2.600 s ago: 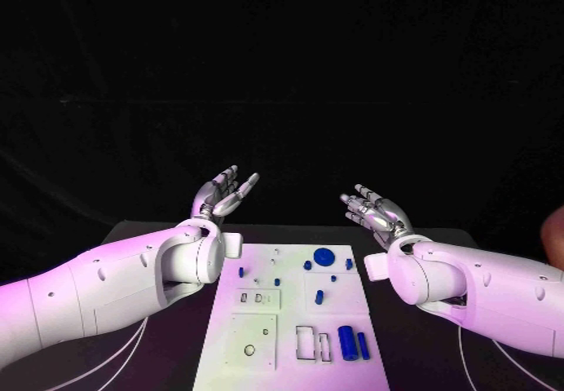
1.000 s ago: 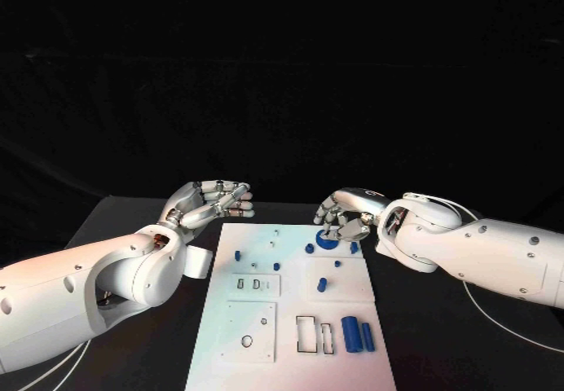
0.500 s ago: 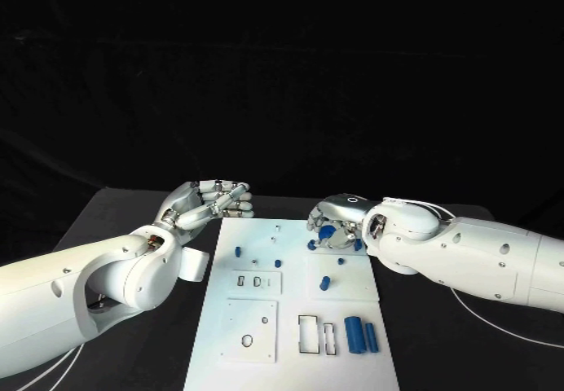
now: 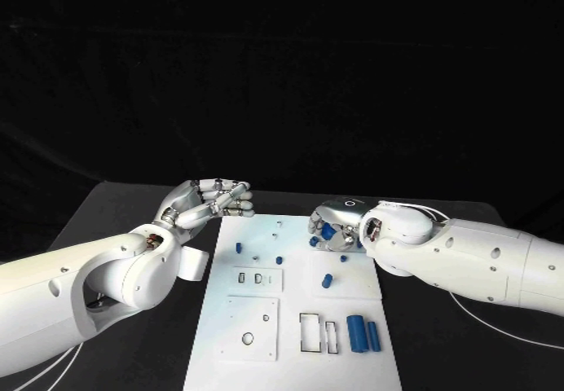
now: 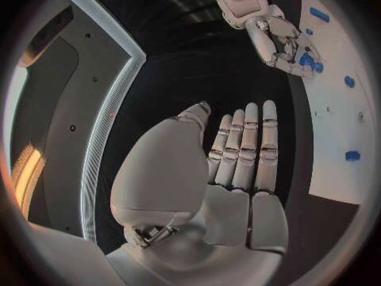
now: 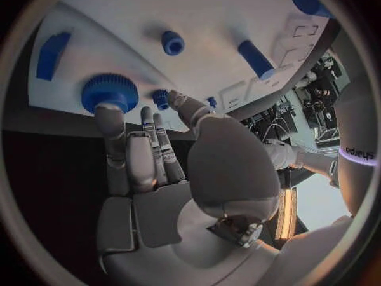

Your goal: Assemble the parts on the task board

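Head view: right hand (image 4: pixel 332 228), fingers apart on the blue gear (image 6: pixel 110 93) at the task board (image 4: pixel 294 326)'s one o'clock, should wrap it squarely; left hand (image 4: pixel 212 204) waits curled, empty.

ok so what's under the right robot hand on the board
The right robot hand is over a round blue toothed part on the task board. A fingertip touches its edge. The board beneath the part is covered.
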Robot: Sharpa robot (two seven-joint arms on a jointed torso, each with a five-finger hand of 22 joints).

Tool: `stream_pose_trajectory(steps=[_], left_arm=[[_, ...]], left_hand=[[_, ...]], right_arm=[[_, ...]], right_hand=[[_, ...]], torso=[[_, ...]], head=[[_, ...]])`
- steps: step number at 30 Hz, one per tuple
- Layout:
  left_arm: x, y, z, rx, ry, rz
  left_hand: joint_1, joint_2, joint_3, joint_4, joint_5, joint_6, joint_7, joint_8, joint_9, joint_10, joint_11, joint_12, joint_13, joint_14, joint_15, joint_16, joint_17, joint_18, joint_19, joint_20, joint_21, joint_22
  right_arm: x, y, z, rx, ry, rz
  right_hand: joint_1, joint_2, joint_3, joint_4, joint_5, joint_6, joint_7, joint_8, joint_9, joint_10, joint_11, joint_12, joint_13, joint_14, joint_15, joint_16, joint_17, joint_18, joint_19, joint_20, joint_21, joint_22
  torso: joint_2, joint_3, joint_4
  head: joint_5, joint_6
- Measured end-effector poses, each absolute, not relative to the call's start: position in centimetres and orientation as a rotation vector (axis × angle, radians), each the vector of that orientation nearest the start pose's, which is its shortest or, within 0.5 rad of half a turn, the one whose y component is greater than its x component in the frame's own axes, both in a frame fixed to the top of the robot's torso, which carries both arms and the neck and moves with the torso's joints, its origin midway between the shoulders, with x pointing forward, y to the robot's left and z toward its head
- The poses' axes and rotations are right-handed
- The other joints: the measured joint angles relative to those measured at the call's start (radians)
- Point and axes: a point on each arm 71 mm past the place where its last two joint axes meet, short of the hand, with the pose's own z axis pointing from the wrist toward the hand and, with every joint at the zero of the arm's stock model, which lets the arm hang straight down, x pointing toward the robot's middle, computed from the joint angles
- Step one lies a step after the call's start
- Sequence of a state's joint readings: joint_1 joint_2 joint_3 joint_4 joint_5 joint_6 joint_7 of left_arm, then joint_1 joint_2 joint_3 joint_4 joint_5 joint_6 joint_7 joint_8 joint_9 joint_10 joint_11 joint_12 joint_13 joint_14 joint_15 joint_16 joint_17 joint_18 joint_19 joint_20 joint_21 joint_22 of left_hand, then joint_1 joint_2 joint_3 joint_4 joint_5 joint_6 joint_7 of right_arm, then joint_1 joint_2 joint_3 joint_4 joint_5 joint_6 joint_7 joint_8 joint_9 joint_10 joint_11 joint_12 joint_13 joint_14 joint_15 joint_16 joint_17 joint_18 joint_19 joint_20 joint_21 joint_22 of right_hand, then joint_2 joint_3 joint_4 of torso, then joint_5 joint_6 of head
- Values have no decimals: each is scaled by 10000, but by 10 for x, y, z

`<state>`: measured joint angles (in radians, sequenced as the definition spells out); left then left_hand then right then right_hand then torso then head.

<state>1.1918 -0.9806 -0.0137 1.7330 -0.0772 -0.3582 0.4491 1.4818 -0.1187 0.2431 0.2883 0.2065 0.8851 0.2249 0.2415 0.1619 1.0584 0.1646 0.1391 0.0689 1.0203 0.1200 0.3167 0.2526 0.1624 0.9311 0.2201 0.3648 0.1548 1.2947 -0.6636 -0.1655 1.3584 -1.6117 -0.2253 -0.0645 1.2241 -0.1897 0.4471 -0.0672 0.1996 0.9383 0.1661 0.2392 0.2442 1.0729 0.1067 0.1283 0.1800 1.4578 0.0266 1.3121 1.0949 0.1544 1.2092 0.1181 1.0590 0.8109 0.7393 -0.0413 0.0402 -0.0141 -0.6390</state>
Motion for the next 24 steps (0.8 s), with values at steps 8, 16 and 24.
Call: stream_pose_trajectory(steps=[8,16,24], left_arm=[[450,216,-150,-9937,13705,-16084],[451,216,-149,-9948,13733,-16067],[451,216,-149,-9961,13764,-16049]], left_hand=[[0,0,0,0,0,0,0,0,-1,0,0,-37,-1,0,0,-40,10,-1,0,0,0,-12],[0,0,0,0,0,0,0,0,-1,0,0,-37,-1,-37,37,-39,26,-1,0,0,0,-12],[0,0,55,0,0,0,0,0,-1,0,0,-69,-2,-37,37,-40,39,-1,0,0,0,-20]], right_arm=[[510,-150,-198,-4875,16906,5460],[510,-150,-198,-4849,16881,5464],[511,-149,-197,-4760,16748,5528]], right_hand=[[39,39,267,94,0,137,-23,0,53,11,-11,202,17,36,-36,363,411,-154,267,18,589,780],[101,380,804,213,-220,406,-119,144,152,276,-126,346,10,71,-71,493,492,-308,473,-7,1087,1440],[222,656,1569,226,-876,763,-268,435,322,707,-310,496,-48,87,-235,685,732,-310,663,-126,1580,2143]], torso=[[39,2,12],[71,5,6],[96,11,6]], head=[[58,-9],[83,-28],[92,-50]])
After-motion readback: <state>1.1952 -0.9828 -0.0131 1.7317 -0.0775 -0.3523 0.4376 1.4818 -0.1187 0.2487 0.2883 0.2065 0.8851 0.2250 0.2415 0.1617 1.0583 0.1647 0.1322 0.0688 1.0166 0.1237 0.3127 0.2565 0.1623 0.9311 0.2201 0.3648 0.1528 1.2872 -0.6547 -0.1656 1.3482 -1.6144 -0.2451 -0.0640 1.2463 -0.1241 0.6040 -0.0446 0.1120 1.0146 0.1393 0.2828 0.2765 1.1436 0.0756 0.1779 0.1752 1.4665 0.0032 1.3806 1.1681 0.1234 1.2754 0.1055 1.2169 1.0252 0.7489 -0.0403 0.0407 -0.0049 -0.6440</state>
